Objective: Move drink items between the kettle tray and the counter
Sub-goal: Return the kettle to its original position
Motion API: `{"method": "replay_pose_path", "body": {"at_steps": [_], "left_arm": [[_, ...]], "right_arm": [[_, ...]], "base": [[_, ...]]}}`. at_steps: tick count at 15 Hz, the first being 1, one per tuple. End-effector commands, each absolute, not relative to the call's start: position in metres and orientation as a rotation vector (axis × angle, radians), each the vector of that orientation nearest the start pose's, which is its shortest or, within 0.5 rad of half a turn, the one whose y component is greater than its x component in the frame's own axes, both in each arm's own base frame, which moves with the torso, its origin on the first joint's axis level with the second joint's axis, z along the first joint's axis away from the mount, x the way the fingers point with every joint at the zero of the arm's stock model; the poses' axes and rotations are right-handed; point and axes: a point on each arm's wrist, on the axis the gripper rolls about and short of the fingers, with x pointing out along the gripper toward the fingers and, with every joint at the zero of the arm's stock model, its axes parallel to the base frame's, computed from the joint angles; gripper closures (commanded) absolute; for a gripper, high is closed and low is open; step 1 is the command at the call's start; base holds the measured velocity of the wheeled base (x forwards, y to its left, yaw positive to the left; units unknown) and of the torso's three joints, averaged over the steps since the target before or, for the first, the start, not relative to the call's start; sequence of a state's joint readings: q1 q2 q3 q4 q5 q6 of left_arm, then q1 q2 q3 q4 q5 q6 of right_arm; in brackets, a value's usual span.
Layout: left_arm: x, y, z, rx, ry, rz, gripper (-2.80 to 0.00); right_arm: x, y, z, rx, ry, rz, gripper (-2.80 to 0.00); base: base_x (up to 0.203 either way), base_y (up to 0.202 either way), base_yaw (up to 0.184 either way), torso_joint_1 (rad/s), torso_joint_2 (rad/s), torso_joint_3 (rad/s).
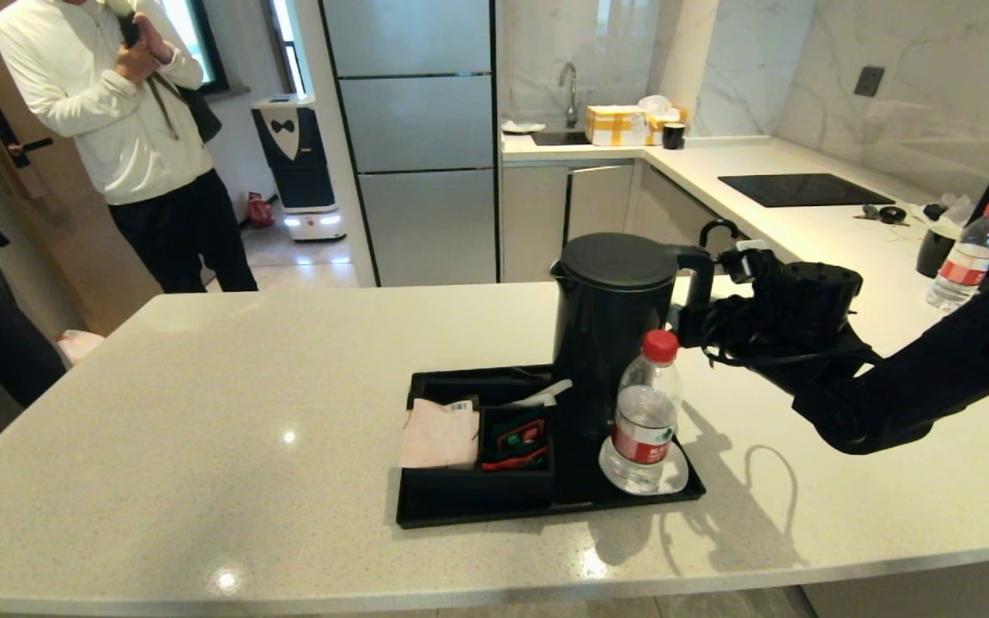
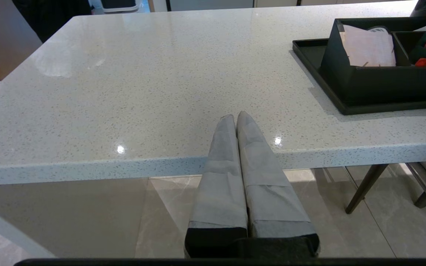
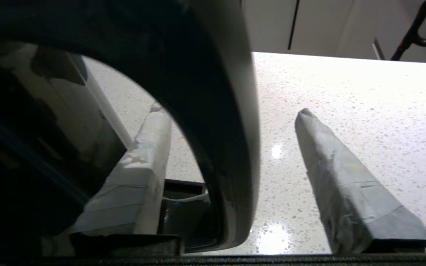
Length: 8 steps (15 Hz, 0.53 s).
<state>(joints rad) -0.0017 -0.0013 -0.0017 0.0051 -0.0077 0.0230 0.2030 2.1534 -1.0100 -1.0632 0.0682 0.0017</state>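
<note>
The tall matte black kettle (image 1: 610, 326) stands at the back of the black tray (image 1: 477, 513) on the speckled off-white counter (image 1: 203, 412). My right gripper (image 1: 700, 292) is open at the kettle's loop handle (image 3: 216, 111). One taped finger sits inside the loop, while the other finger (image 3: 338, 177) is outside, with a gap to the handle. The pale pink sachet (image 1: 439, 433) leans in a tray compartment, also seen as the sachet (image 2: 368, 50) in the left wrist view. My left gripper (image 2: 236, 117) is shut and empty at the counter's front edge.
A water bottle (image 1: 645, 421) with a red cap stands on the white coaster (image 1: 675, 481) in the tray, close in front of the kettle. Red and green packets (image 1: 518, 438) fill the neighbouring compartment. Another bottle (image 1: 967, 257) stands far right. A person (image 1: 142, 129) stands beyond the counter.
</note>
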Motion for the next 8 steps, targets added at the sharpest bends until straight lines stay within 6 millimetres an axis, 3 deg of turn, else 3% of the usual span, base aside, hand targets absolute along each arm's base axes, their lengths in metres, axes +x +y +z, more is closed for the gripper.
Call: {"method": "replay_pose_path", "body": {"at_steps": [1, 8], "left_arm": [[-0.0229, -0.0001, 0.0754, 0.023, 0.003, -0.009, 0.00], [-0.0229, -0.0001, 0.0754, 0.023, 0.003, -0.009, 0.00]], "right_arm": [[0.3993, 0.0840, 0.1166, -0.003, 0.071, 0.271, -2.80], [0.3901, 0.0816, 0.1167, -0.001, 0.088, 0.270, -2.80]], "base": [[0.000, 0.000, 0.000, 0.000, 0.00, 0.000], [0.000, 0.000, 0.000, 0.000, 0.00, 0.000]]}}
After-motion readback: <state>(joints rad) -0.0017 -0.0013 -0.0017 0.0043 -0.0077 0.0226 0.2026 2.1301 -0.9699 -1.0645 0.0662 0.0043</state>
